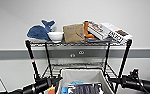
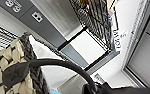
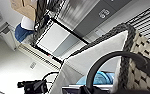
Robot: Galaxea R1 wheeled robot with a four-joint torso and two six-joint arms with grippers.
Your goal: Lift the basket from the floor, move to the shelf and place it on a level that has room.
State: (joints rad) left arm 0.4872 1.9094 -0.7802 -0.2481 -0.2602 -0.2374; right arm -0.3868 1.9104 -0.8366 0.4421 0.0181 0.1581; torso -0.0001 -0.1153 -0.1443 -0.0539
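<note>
The beige woven basket [image 1: 81,75] with its pale lining hangs off the ground between my two arms, low in the middle of the head view. It holds blue items and a dark book. My left gripper [image 1: 56,80] is at its left side and my right gripper [image 1: 112,80] at its right. In the wrist views a dark loop handle [image 2: 61,63] [image 3: 111,56] runs from the weave [image 2: 6,62] [image 3: 141,55] down into each gripper. The black wire shelf [image 1: 31,57] stands straight ahead. Its second level [image 1: 76,65] lies just behind the basket's rim.
The top tier [image 1: 78,43] is crowded: a blue whale plush [image 1: 39,31], a white bowl [image 1: 56,35], a brown cardboard piece [image 1: 73,32] and printed boxes [image 1: 111,31]. Behind the rack is a white wall with a grey band [image 1: 141,53] and sockets [image 1: 77,53].
</note>
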